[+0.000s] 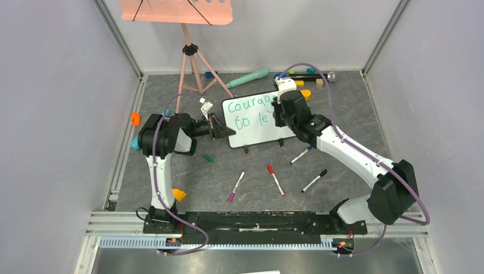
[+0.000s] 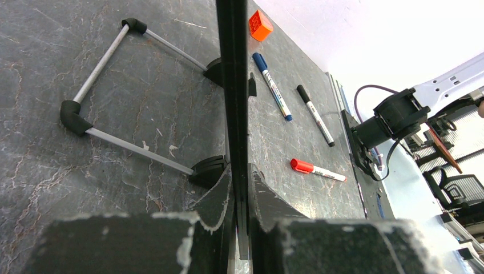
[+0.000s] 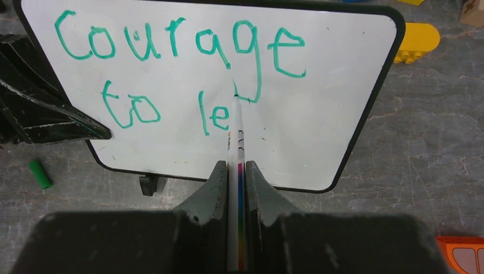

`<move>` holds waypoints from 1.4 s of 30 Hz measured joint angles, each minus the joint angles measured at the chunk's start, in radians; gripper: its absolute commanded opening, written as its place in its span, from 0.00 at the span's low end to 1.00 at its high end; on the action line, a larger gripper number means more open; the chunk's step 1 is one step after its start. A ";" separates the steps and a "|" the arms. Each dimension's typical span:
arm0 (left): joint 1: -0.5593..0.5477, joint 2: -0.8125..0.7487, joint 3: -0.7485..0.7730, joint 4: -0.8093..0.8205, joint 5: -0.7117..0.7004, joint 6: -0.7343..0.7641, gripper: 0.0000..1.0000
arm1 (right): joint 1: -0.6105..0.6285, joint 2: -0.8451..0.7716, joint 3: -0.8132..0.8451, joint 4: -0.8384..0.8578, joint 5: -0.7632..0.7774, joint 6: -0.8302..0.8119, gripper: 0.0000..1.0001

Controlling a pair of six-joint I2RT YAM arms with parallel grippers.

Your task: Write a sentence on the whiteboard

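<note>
Roughly mid-table, the small glossy white rectangular whiteboard with a thin dark rim is standing on two little black feet. Its long axis is running left to right with the right end slightly farther away, and its written face is tilting up toward the near side. The teal-green handwritten sentence is reading "Courage" on the upper line and "to le" below, both lines following the board's long axis.

The right gripper is clamping a slim white marker with a rainbow stripe between its closed fingers. The marker is pointing straight away from the wrist at the board, its teal tip meeting the surface just right of the "e", under the tail of the "g". The right arm is stretching from its near-right base diagonally far and left, its wrist hanging over the board's right half. The left gripper is pinching the board's left edge, the dark rim running edge-on between its fingers. The left arm is rising from its base and bending right toward the board.

Everything is resting on a dark grey marbled table enclosed by pale grey walls. Nearer than the board, a red-capped marker, a magenta marker, a black marker and a blue-capped marker are lying loose, with a small green cap to their left. A salmon-pink perforated tray on tripod legs is standing at the far left.
</note>
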 measured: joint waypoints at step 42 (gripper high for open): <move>0.000 0.000 0.001 0.000 0.003 0.000 0.02 | -0.022 0.087 -0.002 -0.026 -0.003 -0.001 0.00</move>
